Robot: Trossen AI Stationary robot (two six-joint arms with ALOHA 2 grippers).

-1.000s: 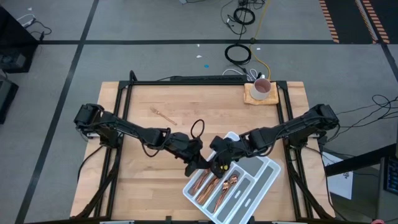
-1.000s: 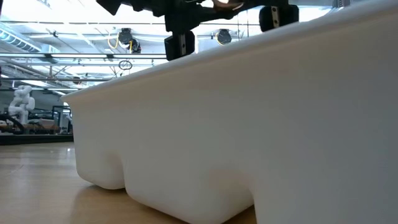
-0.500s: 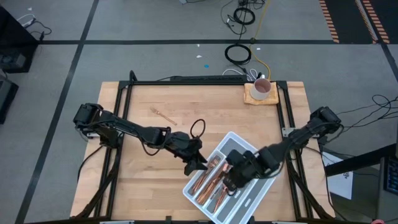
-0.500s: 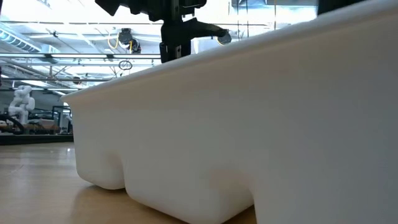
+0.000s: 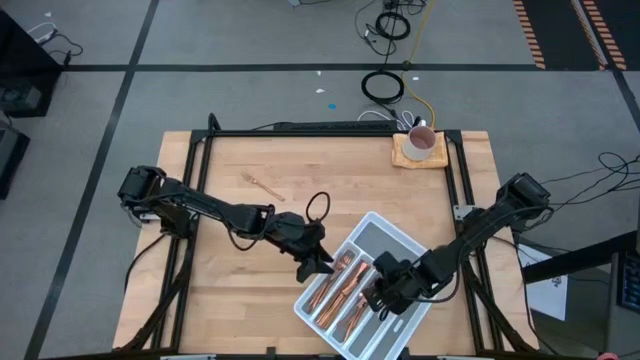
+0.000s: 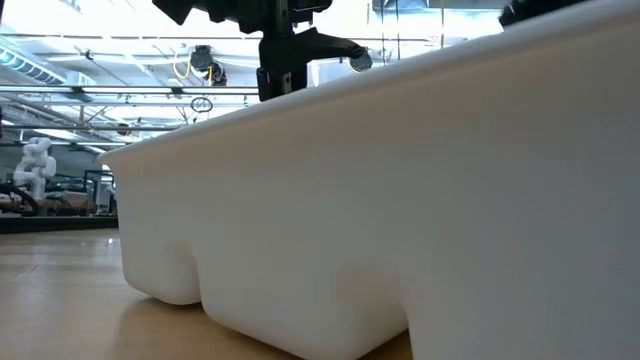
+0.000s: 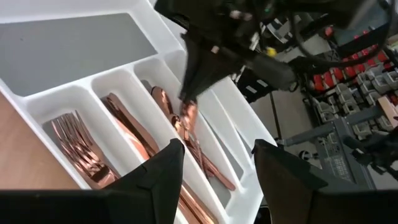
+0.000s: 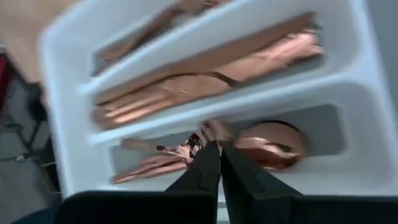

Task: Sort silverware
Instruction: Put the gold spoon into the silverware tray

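hovering over the 9 o'clock edge of the white tray (image 5: 425,262), the left hand (image 5: 322,266) has its fingers (image 7: 163,169) about half open and holds nothing. the tray sits at about 5 o'clock on the wooden surface (image 5: 250,220), tilted across it. the silverware (image 5: 345,290) lies in the tray's narrow compartments: forks (image 7: 78,152) in the outermost one, knives (image 7: 127,134) in the next, spoons (image 7: 180,127) in the third; the wide grey compartment shows nothing in it. the right hand (image 5: 378,295) is down over the spoon compartment, its fingers (image 8: 214,168) pressed shut with their tips at the spoons (image 8: 261,140); whether they pinch one i cannot tell. one stray piece (image 5: 262,184) lies alone on the surface at 10 o'clock, well apart from the tray. a white mug (image 5: 421,142) stands on a small mat at 1 o'clock.
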